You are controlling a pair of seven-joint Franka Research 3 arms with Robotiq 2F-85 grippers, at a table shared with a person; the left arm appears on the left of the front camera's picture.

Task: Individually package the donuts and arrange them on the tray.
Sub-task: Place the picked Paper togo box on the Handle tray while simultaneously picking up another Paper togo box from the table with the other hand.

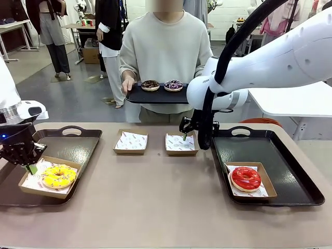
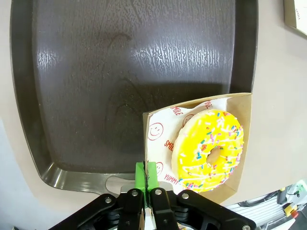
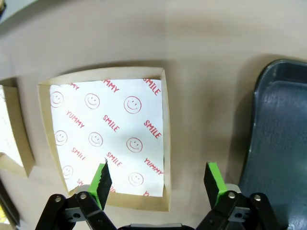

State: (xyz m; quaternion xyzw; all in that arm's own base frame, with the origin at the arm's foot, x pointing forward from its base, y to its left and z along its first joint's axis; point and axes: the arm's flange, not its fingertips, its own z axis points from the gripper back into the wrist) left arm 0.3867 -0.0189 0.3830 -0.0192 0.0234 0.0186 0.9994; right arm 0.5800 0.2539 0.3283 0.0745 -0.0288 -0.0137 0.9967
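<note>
Right gripper (image 3: 157, 179) hangs jaws wide apart over the empty lined box (image 3: 108, 136) — one finger above its lining, the other over bare table (image 3: 192, 38), so the box wall facing the right tray (image 3: 283, 143) runs between them, square to the closing line; straight down and close looks enough to pinch it. Left gripper (image 2: 145, 178) is clamped on the wall of the yellow donut's box (image 2: 158, 125), at a corner of the left tray (image 2: 120, 72), yellow donut (image 2: 208, 151) inside. Chocolate donut (image 1: 150, 84) and purple-iced donut (image 1: 173, 85) sit on the person's tray (image 1: 161, 96) across the table, nearer the right gripper — red donut (image 1: 245, 178) already boxed on the right tray.
</note>
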